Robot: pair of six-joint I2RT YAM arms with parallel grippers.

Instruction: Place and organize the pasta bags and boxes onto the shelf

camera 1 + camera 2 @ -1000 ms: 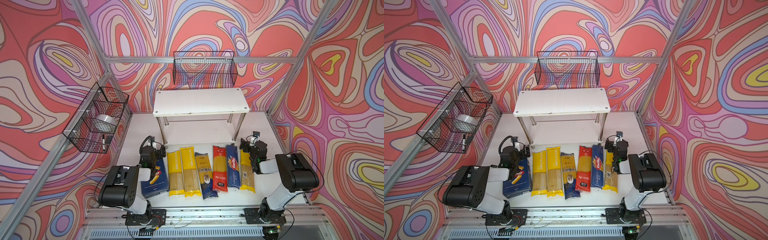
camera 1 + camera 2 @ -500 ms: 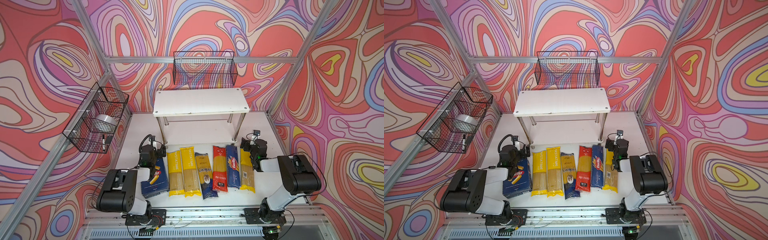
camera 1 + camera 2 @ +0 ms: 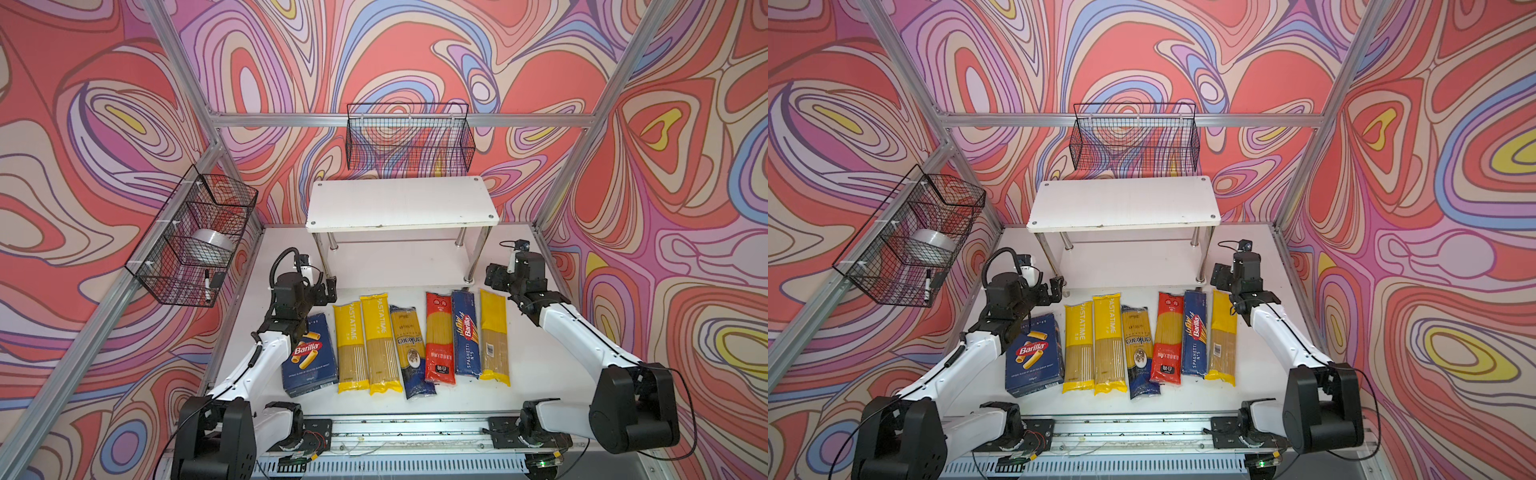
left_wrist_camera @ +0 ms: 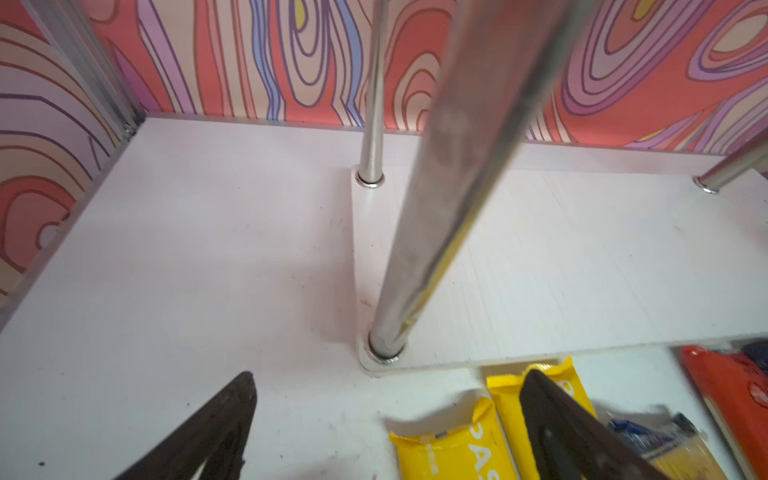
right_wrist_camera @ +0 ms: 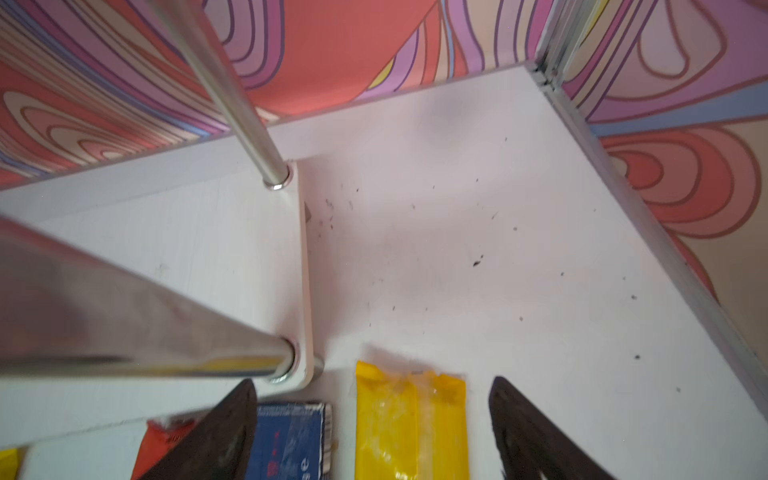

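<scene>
Gaping wide, the left tool [image 4: 390, 374] and right tool [image 5: 372, 379] each hold nothing.

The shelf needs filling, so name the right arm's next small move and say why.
Probably lower the right pincer and close it on the yellow end of the rightmost clear yellow-ended spaghetti packet. In the right wrist view its jaws stand open with that end between them and hold nothing. Both boards of the white two-tier chrome-legged shelf are bare.
</scene>
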